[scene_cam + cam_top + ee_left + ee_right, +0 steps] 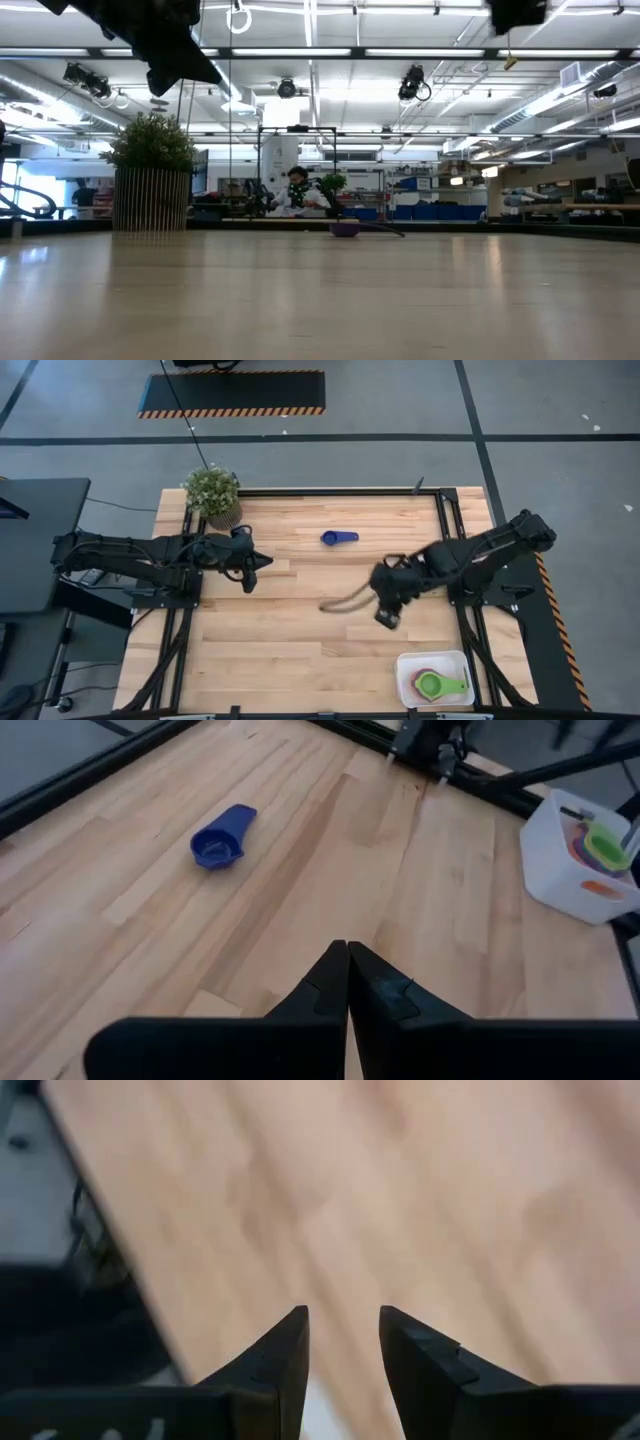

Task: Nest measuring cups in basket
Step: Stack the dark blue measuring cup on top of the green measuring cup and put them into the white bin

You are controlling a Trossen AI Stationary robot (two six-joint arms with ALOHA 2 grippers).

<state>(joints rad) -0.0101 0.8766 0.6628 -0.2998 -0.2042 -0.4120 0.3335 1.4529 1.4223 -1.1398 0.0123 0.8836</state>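
Observation:
A dark blue measuring cup [338,538] [220,838] [345,229] lies alone on the far middle of the table, with its handle flat on the wood. The white basket [435,678] [570,850] stands at the near right corner. It holds nested cups with a green cup [432,684] [605,847] on top and red and orange rims below it. My left gripper [266,562] [347,960] is shut and hovers left of the blue cup. My right gripper [387,618] [343,1330] is open over bare wood between the blue cup and the basket, and it holds nothing.
A potted green plant [212,492] [150,170] stands at the far left corner of the table. Black frame rails [452,520] run along the table's far and right edges. Bare wood spreads across the middle and the near left. A person sits far off in the room behind.

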